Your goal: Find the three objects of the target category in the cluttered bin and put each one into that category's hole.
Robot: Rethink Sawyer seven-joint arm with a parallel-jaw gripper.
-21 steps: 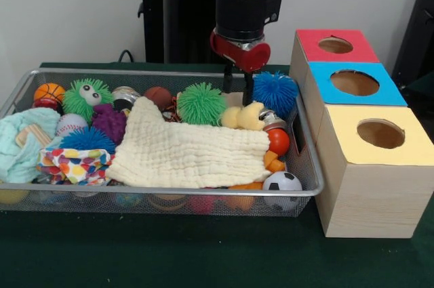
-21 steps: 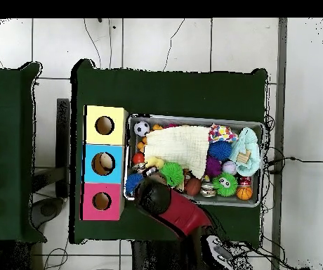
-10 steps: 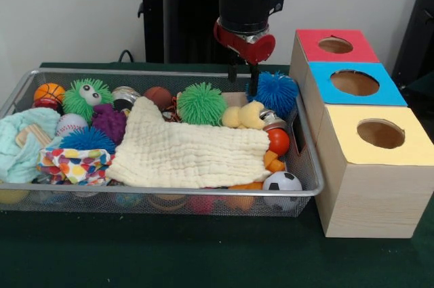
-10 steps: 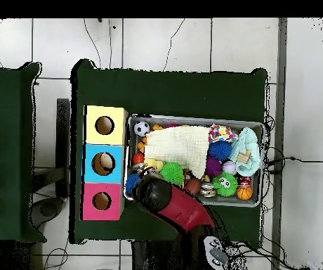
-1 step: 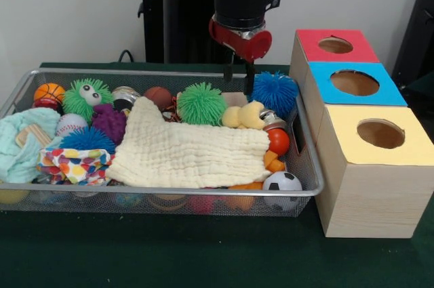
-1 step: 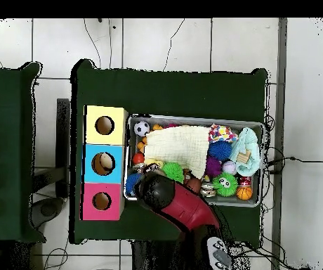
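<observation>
My gripper hangs open and empty over the far side of the wire bin. It is above the gap between a green spiky ball and a blue spiky ball. A yellow plush duck lies just in front of that gap. From overhead the arm's head covers the gripper. A cream cloth lies across the bin's middle and hides what is under it. Three boxes stand to the right of the bin, each with one hole: red, blue and yellow.
The bin also holds a soccer ball, an orange ball, a basketball, a green spiky ball with eyes, a purple spiky ball, a baseball, a mint cloth and a dotted cloth.
The gripper has risen a little over the bin's far side and stays open. Nothing in the bin has moved.
</observation>
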